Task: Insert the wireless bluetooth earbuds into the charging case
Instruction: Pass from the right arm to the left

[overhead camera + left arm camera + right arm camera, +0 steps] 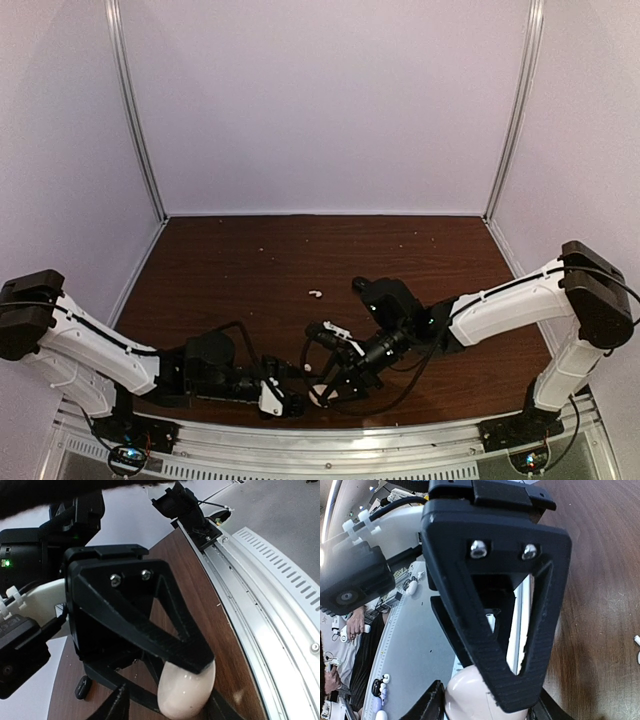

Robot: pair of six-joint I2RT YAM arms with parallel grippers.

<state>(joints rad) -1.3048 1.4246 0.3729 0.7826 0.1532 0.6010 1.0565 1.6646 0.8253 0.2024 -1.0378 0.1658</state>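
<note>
A white egg-shaped charging case (320,393) hangs low over the table's near edge, between both grippers. My right gripper (333,385) is shut on the case (470,695), which is squeezed between its ribbed fingers (520,680). My left gripper (300,400) reaches in from the left; its upper finger (190,655) presses on the top of the case (187,692) and its lower finger lies against the underside. One white stemmed earbud (315,294) lies alone on the brown table (250,260), and shows at the right edge of the right wrist view (637,640). The black earbuds cannot be made out.
A small black oblong thing (82,686) lies on the wood beyond the left fingers. The metal rail (330,440) runs along the near edge just under the grippers. White walls with corner posts (140,120) close the back and sides.
</note>
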